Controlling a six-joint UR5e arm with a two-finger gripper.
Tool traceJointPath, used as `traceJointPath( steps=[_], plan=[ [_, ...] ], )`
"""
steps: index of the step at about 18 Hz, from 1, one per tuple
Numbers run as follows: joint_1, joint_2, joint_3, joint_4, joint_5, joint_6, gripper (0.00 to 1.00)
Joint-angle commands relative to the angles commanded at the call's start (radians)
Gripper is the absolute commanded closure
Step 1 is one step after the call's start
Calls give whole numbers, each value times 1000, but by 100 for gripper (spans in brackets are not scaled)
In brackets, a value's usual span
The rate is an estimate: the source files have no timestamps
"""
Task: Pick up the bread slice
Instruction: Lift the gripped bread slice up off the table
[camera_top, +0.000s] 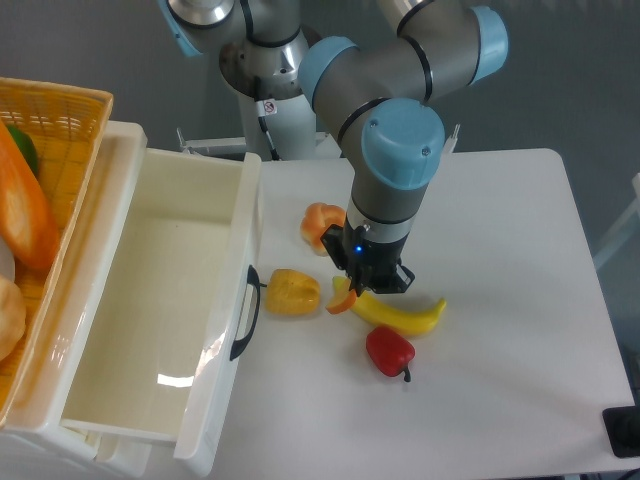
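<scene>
Gripper (357, 290): pointing down, fingers closed on the slice (341, 302)
Slice: clear of the table (500, 260), only an orange edge peeking out under the gripper, between pepper (291, 293) and banana (400, 314)
Roll (321, 224): partly hidden behind the arm
Red pepper (389, 351): on the table, just below the banana
Drawer (160, 310): open at left

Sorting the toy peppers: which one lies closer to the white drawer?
The yellow pepper, right beside the drawer handle; the red pepper sits farther out.
</scene>
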Motion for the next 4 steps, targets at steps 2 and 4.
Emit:
traceJointPath(
  steps=[2,4],
  plan=[
    [6,3,1,-2,14,5,100],
    [8,3,0,-2,14,5,100]
  ],
)
